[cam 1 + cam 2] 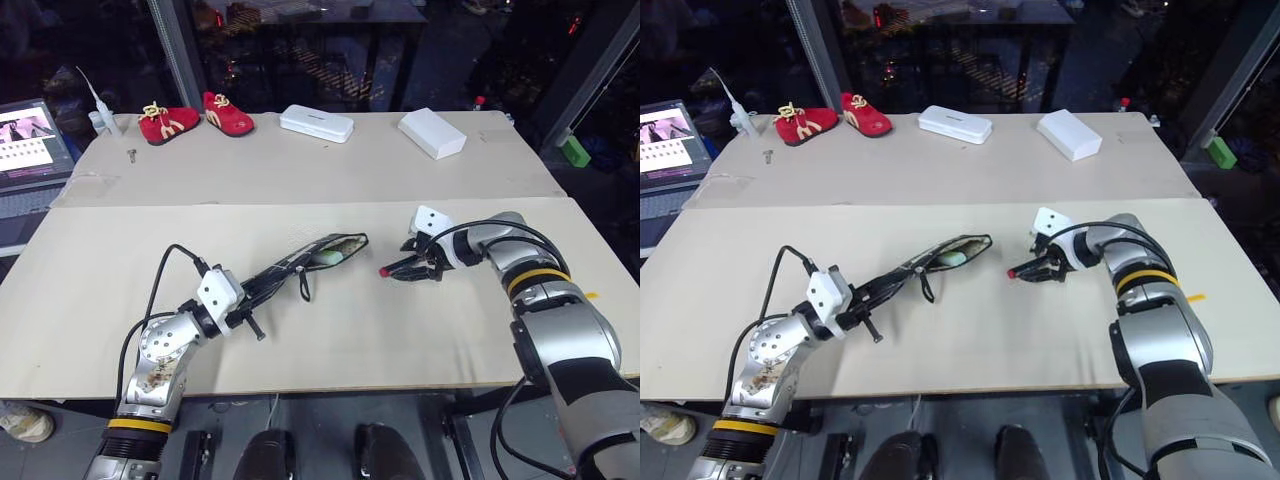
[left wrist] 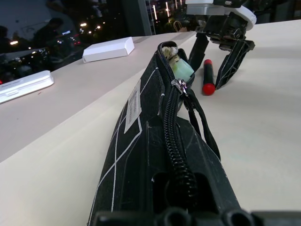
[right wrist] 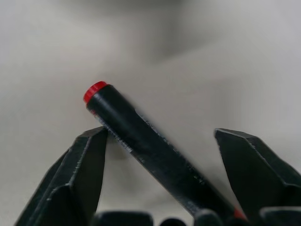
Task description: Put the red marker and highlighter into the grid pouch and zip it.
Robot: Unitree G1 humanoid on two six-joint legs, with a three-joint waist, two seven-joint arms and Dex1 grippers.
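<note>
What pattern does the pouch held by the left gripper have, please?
Black with white grid lines on the grid pouch, clearest in the left wrist view.

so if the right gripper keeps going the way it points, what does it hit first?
Likely the red marker, lying between the open fingers of the right gripper, then the table under it. The pouch mouth lies further along, though depth is unclear.

Head stereo overlooking table (image 1: 330, 320), wrist close-ups

Lab: cardboard-covered table (image 1: 330, 330) beside a laptop (image 1: 32, 140), dark windows.
</note>
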